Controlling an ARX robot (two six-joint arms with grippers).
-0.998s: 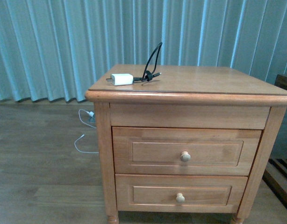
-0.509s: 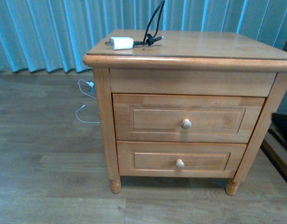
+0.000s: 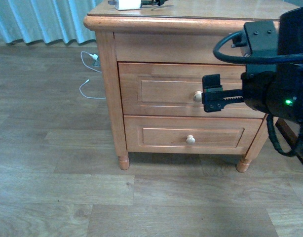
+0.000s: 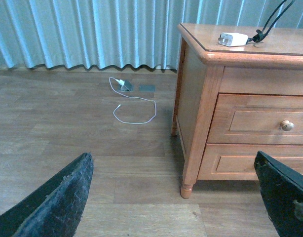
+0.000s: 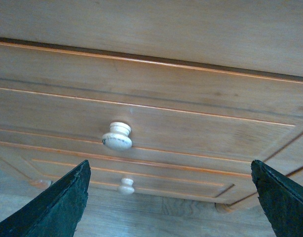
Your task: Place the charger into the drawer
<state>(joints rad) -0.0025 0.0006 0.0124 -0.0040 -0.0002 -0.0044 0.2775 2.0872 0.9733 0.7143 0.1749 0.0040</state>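
The white charger (image 3: 128, 5) lies on the nightstand top near its left corner, its black looped cable (image 4: 264, 27) beside it; the left wrist view shows the charger (image 4: 234, 39) too. The drawer (image 3: 161, 91), the taller upper one, is shut. My right gripper (image 3: 212, 94) hovers open just in front of its round pale knob (image 3: 197, 97), holding nothing. In the right wrist view the knob (image 5: 117, 136) sits between and beyond the fingers (image 5: 57, 207). My left gripper (image 4: 176, 197) hangs open and empty over the floor, left of the nightstand.
Below is a shallower drawer (image 3: 156, 138) with a like knob (image 3: 190, 139), also shut. A thin white cable (image 4: 134, 106) lies on the wood floor by the curtain (image 4: 82, 34). The nightstand's front left leg (image 3: 123, 162) stands on the floor.
The front view has sunk, so the nightstand top now sits at the picture's upper edge. My right arm has come into view in front of the upper drawer.
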